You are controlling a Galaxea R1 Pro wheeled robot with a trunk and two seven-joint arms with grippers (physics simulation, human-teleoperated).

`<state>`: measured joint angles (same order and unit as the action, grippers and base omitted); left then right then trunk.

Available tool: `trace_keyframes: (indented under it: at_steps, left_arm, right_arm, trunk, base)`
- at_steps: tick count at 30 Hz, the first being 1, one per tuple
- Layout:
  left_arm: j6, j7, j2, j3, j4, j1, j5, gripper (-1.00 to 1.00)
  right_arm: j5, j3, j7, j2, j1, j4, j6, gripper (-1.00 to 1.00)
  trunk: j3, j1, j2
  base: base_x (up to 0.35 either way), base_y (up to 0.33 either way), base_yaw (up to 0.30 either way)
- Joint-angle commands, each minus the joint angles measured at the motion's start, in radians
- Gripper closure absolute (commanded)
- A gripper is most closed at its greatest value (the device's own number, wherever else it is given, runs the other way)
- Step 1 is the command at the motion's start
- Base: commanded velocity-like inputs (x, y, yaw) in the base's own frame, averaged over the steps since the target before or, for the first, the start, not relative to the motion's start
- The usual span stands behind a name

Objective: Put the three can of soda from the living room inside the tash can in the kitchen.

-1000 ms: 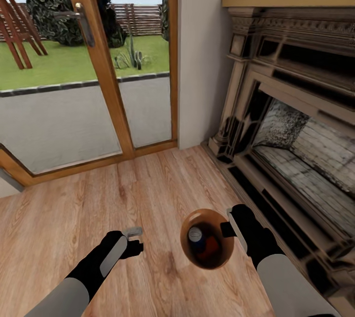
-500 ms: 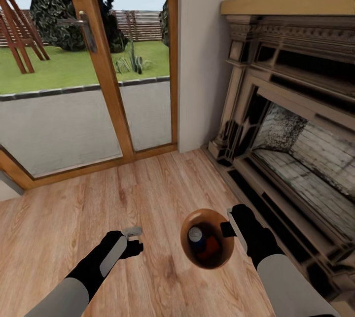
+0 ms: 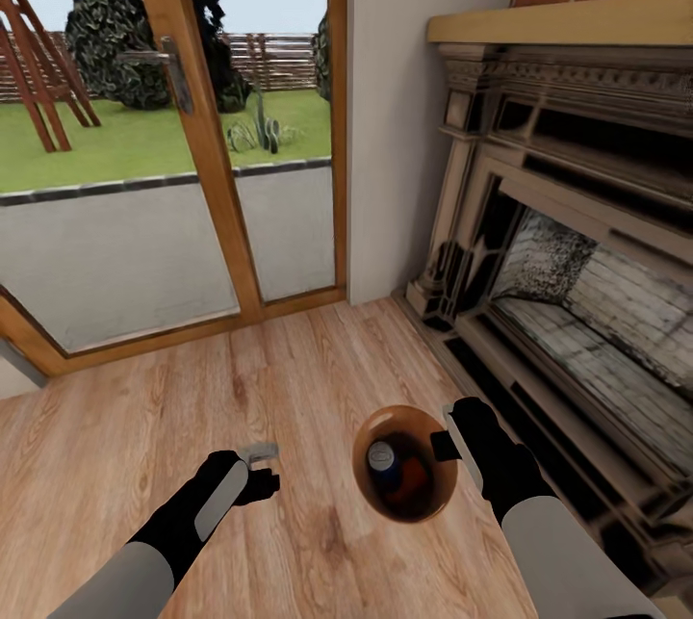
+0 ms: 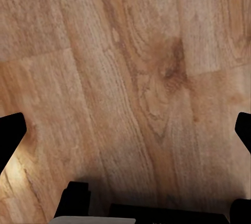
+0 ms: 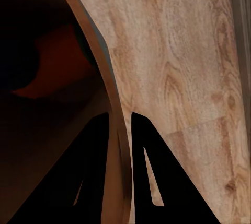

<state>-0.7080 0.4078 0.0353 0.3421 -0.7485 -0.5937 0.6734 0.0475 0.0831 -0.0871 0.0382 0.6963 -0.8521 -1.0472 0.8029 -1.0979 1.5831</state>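
Observation:
My right gripper (image 3: 445, 447) is shut on the rim of the tash can (image 3: 404, 464), held above the wood floor; its tan-brown inside faces up. Inside it lie cans of soda: a blue one with a silver top (image 3: 384, 462) and an orange one (image 3: 414, 478). The right wrist view shows both fingers (image 5: 98, 166) clamped on the bin's thin wall (image 5: 112, 98), one inside and one outside, with an orange can (image 5: 57, 67) dim within. To the left, my left gripper (image 3: 260, 467) hangs over bare floor, its fingertips (image 4: 11, 140) wide apart and open with nothing between them.
This is the living room: a dark carved fireplace (image 3: 577, 253) under red brick runs along the right. A wood-framed glass door (image 3: 192, 138) onto a garden stands ahead, with a white wall strip (image 3: 404, 99) between them. Light wood floor (image 3: 144, 426) spreads to the left.
The whole head view has shifted slightly, with more brick showing at the top right, so the camera moved. Both arms and the bin keep their places in the view.

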Motion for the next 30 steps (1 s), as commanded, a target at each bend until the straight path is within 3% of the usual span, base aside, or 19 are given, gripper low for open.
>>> trace_keyframes:
  at_steps: [1,16,30]
  left_arm:
    - [0.0,0.0,0.0,0.0,0.0,0.0,0.0,-1.0]
    - [0.003,-0.004,-0.001,0.0,0.0,0.001,0.006,-1.0]
    - [0.051,-0.084,0.0,0.0,0.0,0.001,0.005,-1.0]
  right_arm:
    - [-0.012,0.0,0.004,0.0,0.0,0.0,0.0,1.0]
    - [-0.009,0.0,0.003,0.0,0.0,-0.001,0.0,1.0]
    - [-0.009,0.001,0.003,0.002,0.0,-0.001,0.0,1.0]
  trunk:
    - [-0.002,0.0,0.0]
    - [-0.026,0.0,0.0]
    - [-0.049,0.0,0.0]
  base:
    - [0.0,0.0,0.0]
    - [0.0,0.0,0.0]
    - [0.0,0.0,0.0]
